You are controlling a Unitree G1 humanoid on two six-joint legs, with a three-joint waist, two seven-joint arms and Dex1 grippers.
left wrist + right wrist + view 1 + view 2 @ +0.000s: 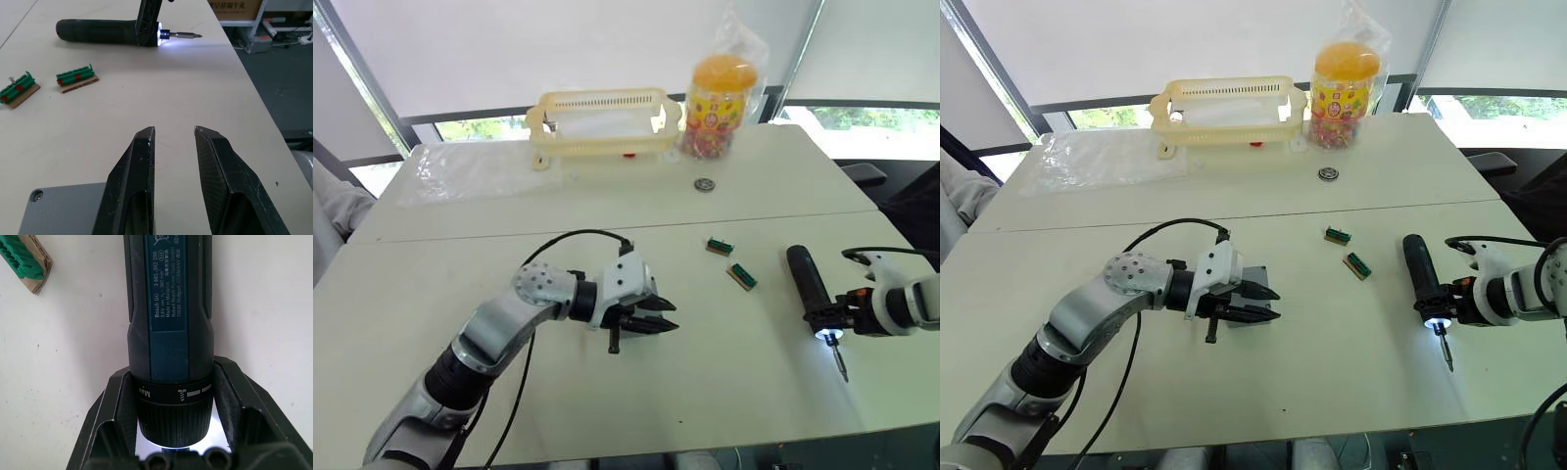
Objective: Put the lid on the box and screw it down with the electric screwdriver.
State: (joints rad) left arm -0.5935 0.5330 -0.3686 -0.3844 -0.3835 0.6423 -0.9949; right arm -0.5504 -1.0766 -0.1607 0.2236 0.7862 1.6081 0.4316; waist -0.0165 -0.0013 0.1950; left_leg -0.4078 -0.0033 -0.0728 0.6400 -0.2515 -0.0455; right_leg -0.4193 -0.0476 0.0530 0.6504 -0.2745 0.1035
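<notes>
Electric screwdriver (810, 282): lies flat on the table (607, 206) at the robot's right, bit pointing toward the robot, tip light on. Probably gripped near the collar so the bit end can be steered.
Right jaws (173, 396): closed around the screwdriver's collar ring, one finger on each side; tool apparently not lifted.
Left jaws (173, 142): moderately parted, holding nothing, hovering low over the table near its middle.
Grey piece (63, 210): a flat grey plastic corner with a screw lies on the table just beside the left fingers; it is the lid, on the box. Left arm likely stationed here to steady it.
Bit strips (741, 275): two green strips between the arms, well apart from both.
Progress: judged late; seated lid visible.
Risk: the piece sliding if unheld during driving.
</notes>
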